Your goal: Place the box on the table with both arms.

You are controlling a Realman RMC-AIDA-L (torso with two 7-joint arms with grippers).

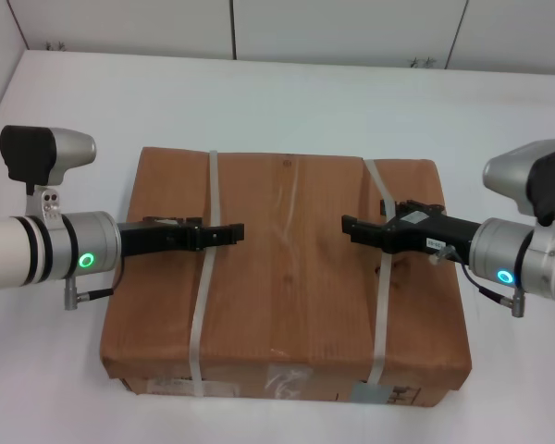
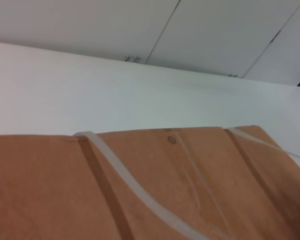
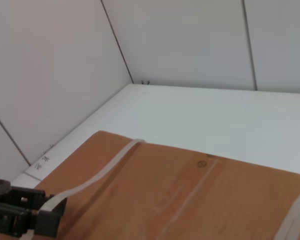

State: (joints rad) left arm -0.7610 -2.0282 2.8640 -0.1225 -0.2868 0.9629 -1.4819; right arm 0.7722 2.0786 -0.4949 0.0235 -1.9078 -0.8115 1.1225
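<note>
The box lies flat on the white surface, its labelled side facing the near edge and its far side well short of the far edge, roughly midway between the two side edges. Two whitish straps cross its top from near to far.

The left hand reaches in from the left side and sits low over the top, its tips at the left strap. The right hand comes in from the right side, its tips just inside the right strap. I cannot tell whether either one is pinching a strap or only resting above it.

Judging by how the box lies, it looks already set down, so withdrawal, after release if either hand still holds a strap, would be the remaining step. The risk is a finger hooked under a strap: pulling the arm away would drag or tilt the box. If only one hand catches, the box could skew toward that side.
</note>
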